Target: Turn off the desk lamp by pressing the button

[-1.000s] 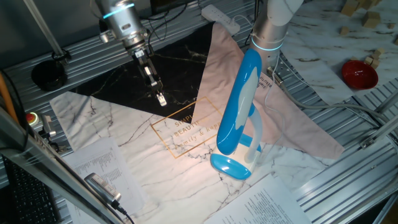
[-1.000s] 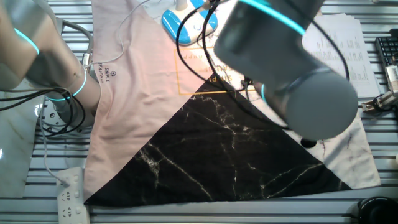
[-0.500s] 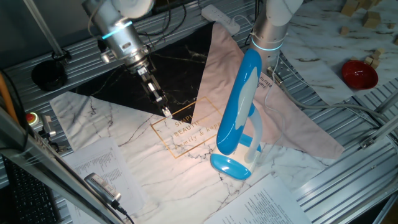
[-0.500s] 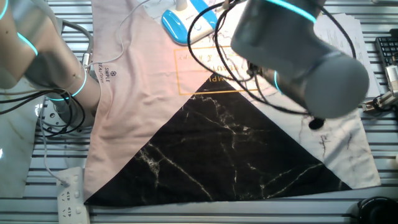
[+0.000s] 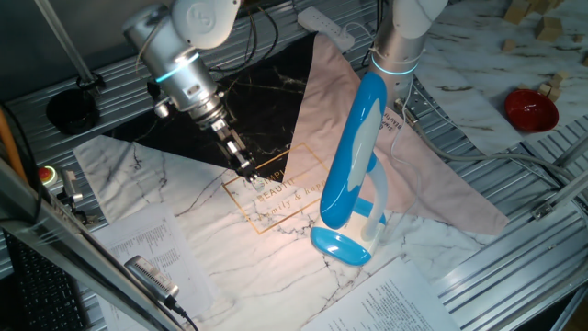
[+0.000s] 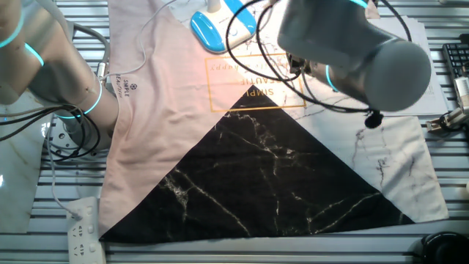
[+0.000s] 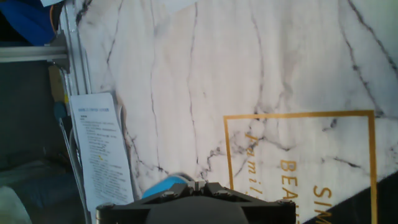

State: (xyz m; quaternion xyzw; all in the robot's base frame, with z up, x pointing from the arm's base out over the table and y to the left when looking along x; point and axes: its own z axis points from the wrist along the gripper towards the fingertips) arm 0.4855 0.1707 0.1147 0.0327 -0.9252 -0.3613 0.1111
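Note:
The desk lamp stands at the mat's near right; its long blue and white head (image 5: 355,147) tilts over the small oval blue base (image 5: 340,246). It casts a warm glow on the gold-lettered mat (image 5: 266,198). My gripper (image 5: 245,170) hangs low over the gold frame, left of the lamp and apart from it. In the hand view the fingertips (image 7: 200,186) meet at the bottom edge, shut and empty, with the blue base (image 7: 163,185) just behind them. The other fixed view shows the base (image 6: 212,29) at the top; my arm hides the fingers there.
A second arm's column (image 5: 397,46) stands behind the lamp. A red bowl (image 5: 530,108) and wood blocks lie at the right, a power strip (image 5: 326,26) at the back. Printed sheets (image 7: 102,149) lie beside the mat on the slatted table.
My gripper has moved down and toward the lamp, from over the black triangle to over the gold lettering. The lamp has not moved and stays lit.

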